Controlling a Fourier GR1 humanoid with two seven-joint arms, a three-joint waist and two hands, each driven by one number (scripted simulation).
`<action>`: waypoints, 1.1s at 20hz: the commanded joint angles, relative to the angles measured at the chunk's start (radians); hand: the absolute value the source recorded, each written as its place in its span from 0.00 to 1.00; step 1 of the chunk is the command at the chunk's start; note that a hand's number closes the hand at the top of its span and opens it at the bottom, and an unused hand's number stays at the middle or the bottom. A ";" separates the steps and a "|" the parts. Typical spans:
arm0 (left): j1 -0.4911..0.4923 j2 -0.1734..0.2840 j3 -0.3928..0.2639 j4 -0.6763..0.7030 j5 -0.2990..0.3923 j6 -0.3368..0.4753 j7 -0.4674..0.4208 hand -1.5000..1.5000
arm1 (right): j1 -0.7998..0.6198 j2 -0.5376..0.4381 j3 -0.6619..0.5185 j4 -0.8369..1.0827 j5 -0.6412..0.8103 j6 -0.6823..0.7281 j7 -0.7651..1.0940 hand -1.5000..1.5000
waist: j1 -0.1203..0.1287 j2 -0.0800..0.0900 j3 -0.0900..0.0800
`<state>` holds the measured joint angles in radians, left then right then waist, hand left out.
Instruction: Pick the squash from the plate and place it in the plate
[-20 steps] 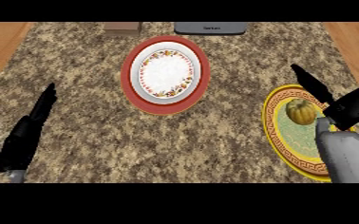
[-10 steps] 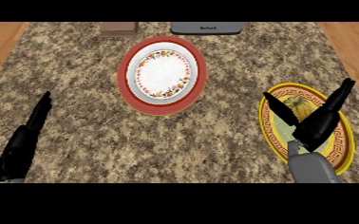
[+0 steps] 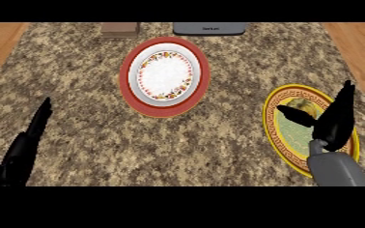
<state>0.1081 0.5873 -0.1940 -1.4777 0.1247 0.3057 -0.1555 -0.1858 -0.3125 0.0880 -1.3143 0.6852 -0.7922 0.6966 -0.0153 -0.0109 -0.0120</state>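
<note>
The squash (image 3: 303,107) sits on the yellow plate (image 3: 279,140) at about four o'clock on the stone counter (image 3: 92,101), in the upper half of that plate and partly hidden by the robot's right hand (image 3: 333,118). That hand hangs over the plate with its fingers (image 3: 345,99) stretched out toward twelve o'clock and its thumb (image 3: 294,114) spread off toward ten o'clock, so the squash lies in the open gap between them; nothing is curled round it, and whether any part of the hand touches it cannot be told from this angle. The step in hand looks like the approach to the grasp, with the pick itself not yet done. The red plate (image 3: 132,84), with a white flowered plate inside it, lies well apart at about ten o'clock from the yellow one, near the counter's middle, and is the likely place for the squash to go. The left hand (image 3: 28,142) rests open at the eight o'clock edge, fingers straight and together, pointing up. The next move probably calls for the right hand to settle lower, close thumb and fingers round the squash, lift it off the plate, and carry it toward ten o'clock to the red plate. A grey box (image 3: 209,28) and a brown block (image 3: 119,29) sit at the far edge, out of that path.
</note>
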 commanded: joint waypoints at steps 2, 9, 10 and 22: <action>-0.010 -0.017 0.000 0.021 -0.008 0.003 -0.010 0.50 | -0.103 -0.067 0.008 -0.060 0.088 0.298 0.339 0.00 | 0.005 0.002 0.003; -0.022 -0.005 0.032 0.017 0.010 -0.036 0.007 0.50 | -0.127 -0.101 -0.003 -0.236 0.039 0.608 0.581 0.00 | 0.001 0.004 0.010; -0.009 -0.031 0.014 0.024 -0.002 -0.023 -0.015 0.50 | -0.110 -0.123 -0.023 -0.214 -0.010 0.644 0.556 0.00 | 0.002 0.005 0.010; -0.027 -0.038 0.055 0.012 -0.040 -0.046 -0.008 0.50 | -0.112 -0.127 -0.064 -0.170 -0.111 0.805 0.544 0.00 | 0.016 0.010 0.012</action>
<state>0.0928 0.5444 -0.1638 -1.4567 0.0913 0.2704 -0.1701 -0.2847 -0.4226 0.0557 -1.4868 0.6159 -0.1030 1.1417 0.0001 -0.0018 -0.0008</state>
